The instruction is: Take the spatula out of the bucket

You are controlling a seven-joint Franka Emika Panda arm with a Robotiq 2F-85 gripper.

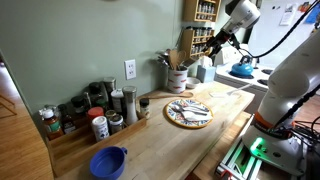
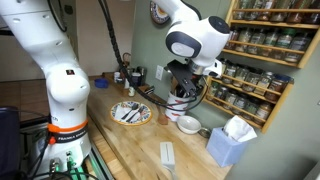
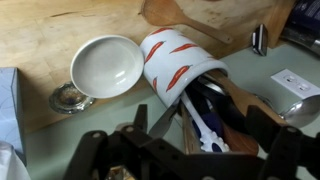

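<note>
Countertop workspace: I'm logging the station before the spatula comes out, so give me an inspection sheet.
Surface: wooden countertop, no spills seen.
Job's things: bucket, white with red marks, holds several utensils; the spatula cannot be singled out.
Clutter: white bowl beside the bucket, plate with utensils, spice jars, blue bowl, tissue box.
Grippers: hand above the bucket, jaws apart, nothing gripped.
Cables: black cable hanging behind the arm.
Surroundings: spice shelves, wall outlet.

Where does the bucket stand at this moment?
In the wrist view the bucket stands just right of the white bowl, near the wall outlet.
</note>
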